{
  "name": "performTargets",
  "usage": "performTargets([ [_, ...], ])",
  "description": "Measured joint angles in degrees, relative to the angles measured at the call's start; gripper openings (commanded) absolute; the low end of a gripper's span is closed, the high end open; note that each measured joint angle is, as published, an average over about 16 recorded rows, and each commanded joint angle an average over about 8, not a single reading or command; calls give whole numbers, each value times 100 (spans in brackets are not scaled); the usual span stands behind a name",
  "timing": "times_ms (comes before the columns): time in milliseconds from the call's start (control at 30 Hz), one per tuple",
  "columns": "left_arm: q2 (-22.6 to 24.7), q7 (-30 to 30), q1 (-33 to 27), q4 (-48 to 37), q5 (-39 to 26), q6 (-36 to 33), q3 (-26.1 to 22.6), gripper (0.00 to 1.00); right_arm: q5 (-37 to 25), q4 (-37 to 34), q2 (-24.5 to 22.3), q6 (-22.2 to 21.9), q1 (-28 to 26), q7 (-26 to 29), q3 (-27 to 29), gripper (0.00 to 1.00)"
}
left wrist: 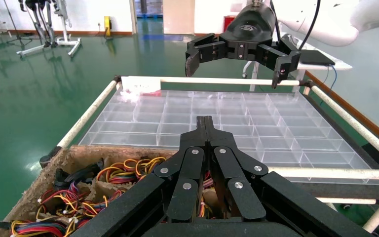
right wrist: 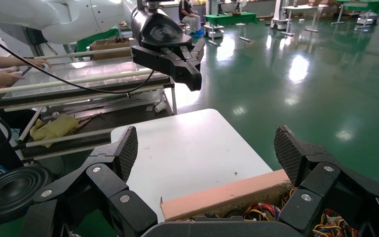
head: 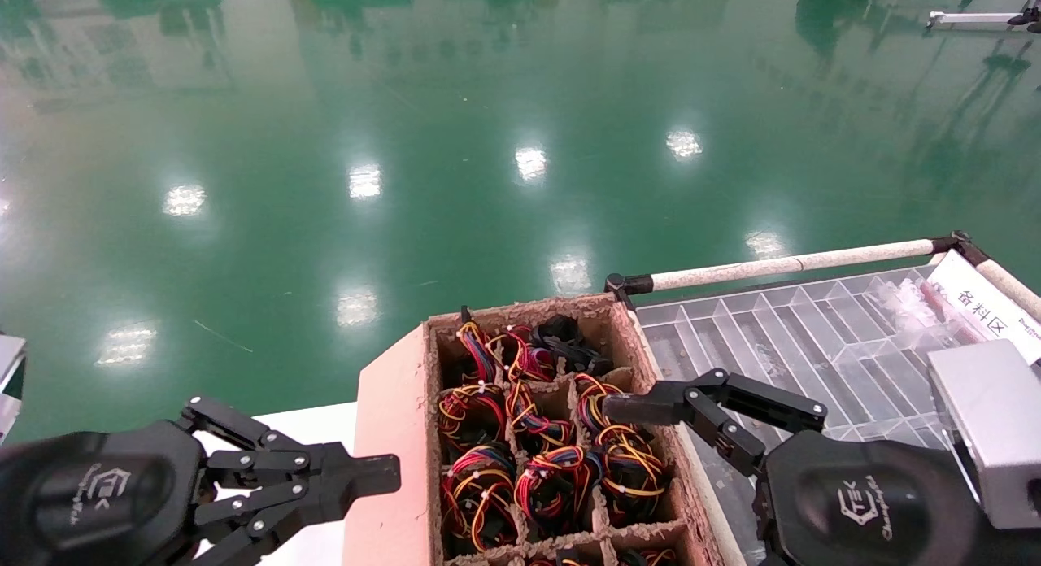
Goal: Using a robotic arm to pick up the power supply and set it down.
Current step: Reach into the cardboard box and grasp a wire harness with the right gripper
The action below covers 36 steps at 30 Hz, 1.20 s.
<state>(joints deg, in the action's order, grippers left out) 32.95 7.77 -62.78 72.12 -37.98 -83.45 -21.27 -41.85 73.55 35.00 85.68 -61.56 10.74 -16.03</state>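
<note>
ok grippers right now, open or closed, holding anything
Left gripper: shut, holding nothing.
Right gripper: open, empty, above the box of wire bundles.

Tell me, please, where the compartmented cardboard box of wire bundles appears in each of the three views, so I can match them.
Head view: the cardboard box sits low at centre, between the shut left gripper and the open right gripper.
Left wrist view: the box is in the lower-left corner, beside the clear divided tray.
Right wrist view: its pink outer wall and some wire bundles show, at bottom centre.
Shared landmark: the coloured wire bundles.
</note>
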Motion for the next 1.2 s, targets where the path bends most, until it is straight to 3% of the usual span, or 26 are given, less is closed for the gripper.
performTargets([
  [100, 0, 0, 0, 0, 0, 0, 0, 99, -8, -9, -2, -10, 1, -5, 2, 100],
  [467, 0, 0, 0, 0, 0, 0, 0, 100, -714, -117, 48, -171, -256, -82, -221, 100],
  [867, 0, -1, -1, -1, 0, 0, -1, 100, -2867, -393, 632, -105, -1508, 62, -1178, 97],
  [967, 0, -1, -1, -1, 0, 0, -1, 100, -3329, -557, 869, -26, -1831, 62, -1419, 71],
  [1133, 0, -1, -1, -1, 0, 0, -1, 100, -3934, -924, 1276, 68, -2280, -47, -1745, 14],
  [1200, 0, -1, -1, -1, 1, 0, -1, 100, -4107, -1094, 1433, 79, -2413, -121, -1841, 5],
])
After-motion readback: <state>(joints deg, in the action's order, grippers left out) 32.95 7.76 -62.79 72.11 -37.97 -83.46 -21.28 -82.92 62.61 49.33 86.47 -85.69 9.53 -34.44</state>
